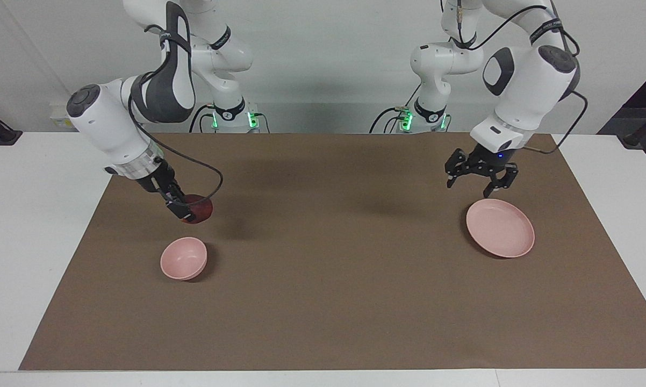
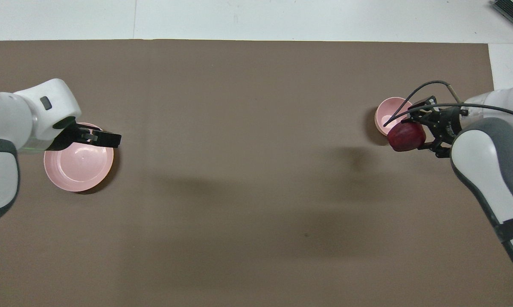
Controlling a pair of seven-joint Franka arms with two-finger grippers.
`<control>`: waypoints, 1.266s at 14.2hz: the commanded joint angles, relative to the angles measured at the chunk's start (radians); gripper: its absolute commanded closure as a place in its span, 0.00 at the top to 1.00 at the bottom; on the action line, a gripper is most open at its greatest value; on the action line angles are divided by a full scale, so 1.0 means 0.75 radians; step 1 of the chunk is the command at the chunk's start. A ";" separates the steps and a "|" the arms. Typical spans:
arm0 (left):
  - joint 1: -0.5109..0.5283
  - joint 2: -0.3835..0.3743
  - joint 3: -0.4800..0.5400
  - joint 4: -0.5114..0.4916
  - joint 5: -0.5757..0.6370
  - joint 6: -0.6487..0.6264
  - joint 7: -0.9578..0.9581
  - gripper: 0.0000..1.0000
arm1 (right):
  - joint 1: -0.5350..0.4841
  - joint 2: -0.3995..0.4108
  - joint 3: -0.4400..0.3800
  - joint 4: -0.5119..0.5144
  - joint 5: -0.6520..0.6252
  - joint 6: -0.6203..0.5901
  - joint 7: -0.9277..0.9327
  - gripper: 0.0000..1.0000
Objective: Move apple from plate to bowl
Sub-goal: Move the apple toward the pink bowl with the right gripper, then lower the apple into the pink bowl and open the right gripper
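Observation:
The dark red apple (image 1: 202, 207) (image 2: 403, 137) hangs in the air with my right gripper (image 1: 193, 212) (image 2: 411, 136) shut on it. It is over the mat at the edge of the small pink bowl (image 1: 182, 259) (image 2: 388, 115), which holds nothing. At the left arm's end of the table the wide pink plate (image 1: 500, 228) (image 2: 78, 164) lies bare. My left gripper (image 1: 469, 188) (image 2: 110, 139) hangs open over the plate's rim with nothing between its fingers.
A brown mat (image 1: 334, 269) covers most of the white table (image 1: 38, 215); bowl and plate both rest on it. A black cable (image 2: 427, 85) loops off the right wrist above the bowl.

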 commanded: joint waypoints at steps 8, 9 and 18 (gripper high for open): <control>0.052 0.044 -0.007 0.429 0.083 -0.448 0.001 1.00 | 0.096 0.151 0.006 -0.036 -0.817 0.346 0.312 0.00; 0.052 0.041 -0.005 0.429 0.083 -0.452 0.001 1.00 | 0.102 0.172 0.006 -0.036 -0.866 0.385 0.369 0.00; 0.052 0.037 0.038 0.429 0.083 -0.446 0.003 1.00 | 0.123 0.278 0.010 -0.030 -1.188 0.516 0.703 0.75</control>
